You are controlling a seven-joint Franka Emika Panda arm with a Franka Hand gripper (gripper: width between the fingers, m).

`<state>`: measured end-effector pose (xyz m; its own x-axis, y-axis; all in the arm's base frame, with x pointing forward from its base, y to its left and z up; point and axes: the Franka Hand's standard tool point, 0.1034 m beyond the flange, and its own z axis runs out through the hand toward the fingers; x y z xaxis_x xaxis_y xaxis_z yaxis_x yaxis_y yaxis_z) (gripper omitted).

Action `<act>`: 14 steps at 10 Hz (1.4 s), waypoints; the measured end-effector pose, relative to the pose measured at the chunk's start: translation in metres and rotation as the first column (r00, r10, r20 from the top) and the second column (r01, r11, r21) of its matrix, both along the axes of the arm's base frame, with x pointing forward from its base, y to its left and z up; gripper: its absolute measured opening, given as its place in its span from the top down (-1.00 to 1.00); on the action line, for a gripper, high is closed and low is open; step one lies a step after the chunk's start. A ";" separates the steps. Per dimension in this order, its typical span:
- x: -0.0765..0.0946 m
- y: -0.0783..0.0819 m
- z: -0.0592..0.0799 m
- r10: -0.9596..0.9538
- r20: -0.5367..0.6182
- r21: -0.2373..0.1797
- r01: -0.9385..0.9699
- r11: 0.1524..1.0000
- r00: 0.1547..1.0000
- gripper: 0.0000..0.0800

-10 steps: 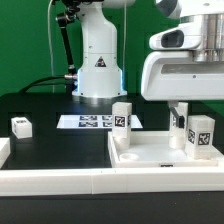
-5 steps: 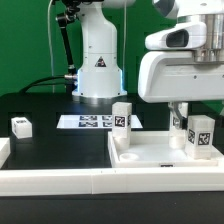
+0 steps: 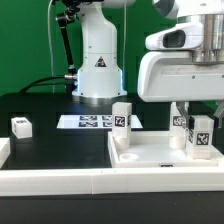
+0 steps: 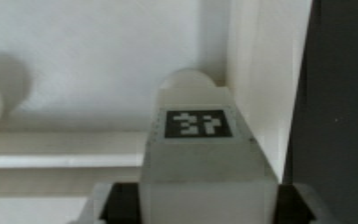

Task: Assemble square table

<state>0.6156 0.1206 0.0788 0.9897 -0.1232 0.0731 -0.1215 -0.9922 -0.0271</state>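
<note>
Bracketing blocky white leg point(image 4: 197, 150), perhaps gripped.

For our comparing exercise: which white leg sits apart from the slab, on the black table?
The leg at the exterior view's left; the others stand on the slab.

You've got a flat green backdrop wall point(image 3: 28, 40) filling everything behind the setup. The matte black bench point(image 3: 50, 145) runs the full width of the exterior view, with a faint sheen on top. A long white plastic barrier rail point(image 3: 60, 183) lies along its near edge, and a second white rail end point(image 3: 3, 152) shows at the exterior view's left. A thin black cable point(image 3: 45, 82) trails along the bench's far side. Your light is bright and even, and the shadows are soft.
</note>
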 end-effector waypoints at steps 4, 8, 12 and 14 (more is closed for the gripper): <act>0.001 -0.004 -0.001 -0.403 -0.005 0.041 0.403 0.914 0.915 0.27; 0.000 -0.005 -0.001 -0.665 -0.025 0.054 0.665 0.745 0.747 0.27; 0.000 -0.006 -0.002 -0.884 -0.055 0.066 0.885 0.461 0.464 0.27; 0.000 -0.007 -0.002 -0.956 -0.083 0.069 0.958 0.277 0.282 0.27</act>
<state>0.6151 0.1140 0.0773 0.1579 -0.9873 -0.0176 -0.9841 -0.1558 -0.0854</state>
